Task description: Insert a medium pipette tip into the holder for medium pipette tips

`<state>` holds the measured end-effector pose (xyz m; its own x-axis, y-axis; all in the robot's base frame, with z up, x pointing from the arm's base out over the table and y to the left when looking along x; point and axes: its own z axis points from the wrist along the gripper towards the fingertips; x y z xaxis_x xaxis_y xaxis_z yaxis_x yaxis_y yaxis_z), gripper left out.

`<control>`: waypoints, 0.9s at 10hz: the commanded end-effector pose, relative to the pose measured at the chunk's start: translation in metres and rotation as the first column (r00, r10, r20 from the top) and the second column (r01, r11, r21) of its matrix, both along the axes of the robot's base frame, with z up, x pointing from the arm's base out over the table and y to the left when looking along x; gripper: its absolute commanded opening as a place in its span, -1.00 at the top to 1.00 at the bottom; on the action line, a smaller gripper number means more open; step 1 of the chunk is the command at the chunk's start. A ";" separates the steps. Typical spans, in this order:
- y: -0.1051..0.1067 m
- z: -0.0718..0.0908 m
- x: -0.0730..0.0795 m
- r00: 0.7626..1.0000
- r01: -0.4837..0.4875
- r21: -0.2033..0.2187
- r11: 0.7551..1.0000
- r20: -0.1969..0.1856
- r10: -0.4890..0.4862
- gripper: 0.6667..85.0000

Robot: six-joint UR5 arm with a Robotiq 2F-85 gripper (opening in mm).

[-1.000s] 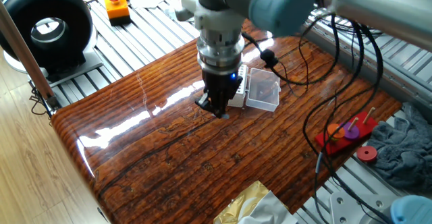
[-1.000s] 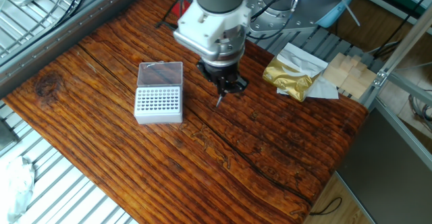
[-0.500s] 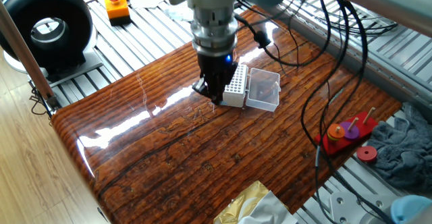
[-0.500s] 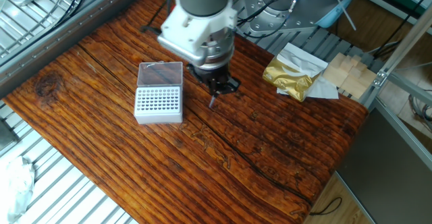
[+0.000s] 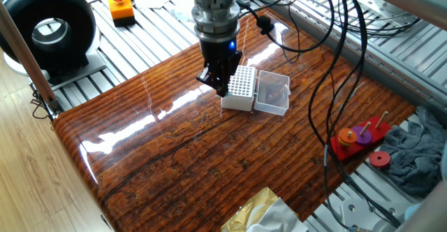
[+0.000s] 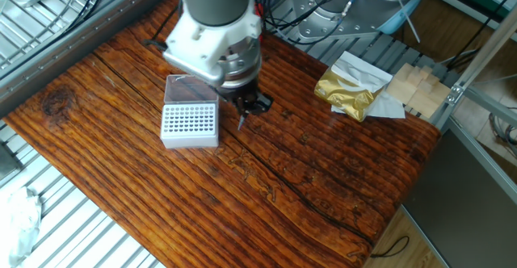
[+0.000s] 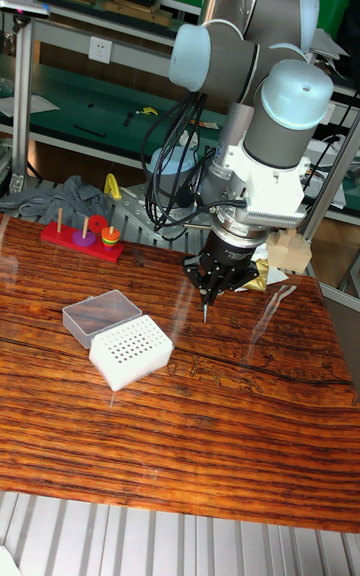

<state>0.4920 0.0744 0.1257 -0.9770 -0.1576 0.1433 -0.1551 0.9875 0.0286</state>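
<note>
My black two-finger tool (image 6: 249,106) is clenched on the slender, translucent whitish tapered plastic pipette tip (image 6: 241,122), which hangs point-down from between the fingers, clear of the glossy reddish-brown wooden table (image 6: 323,179). In the tall fixed view the tip (image 7: 205,313) shows as a thin sliver below the tool (image 7: 212,288), above the table and to the right of the small white rectangular holder block with its grid of holes on top (image 7: 131,351). The holder's clear plastic lid (image 7: 100,315) lies open, hinged back flat on the table on the far side of the block, so the holes are exposed. In the other fixed view the holder (image 6: 190,124) sits just left of the tool, near it but not under it. I judge the pick-up done and the carry partly made: what is left is to bring the tip over one of the holes, line it up upright, lower it in and let go. None of the holes can be read as filled or empty at this size.
</note>
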 end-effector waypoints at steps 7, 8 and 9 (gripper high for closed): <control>0.008 0.003 0.010 1.000 -0.003 0.045 0.999 -0.008 0.003 0.99; 0.008 0.003 0.012 1.000 0.004 0.047 0.999 -0.004 -0.004 0.99; 0.010 0.002 0.017 1.000 0.020 0.049 0.999 0.015 -0.020 0.99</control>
<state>0.5032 0.0778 0.1272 -0.9766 -0.1619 0.1417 -0.1557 0.9863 0.0542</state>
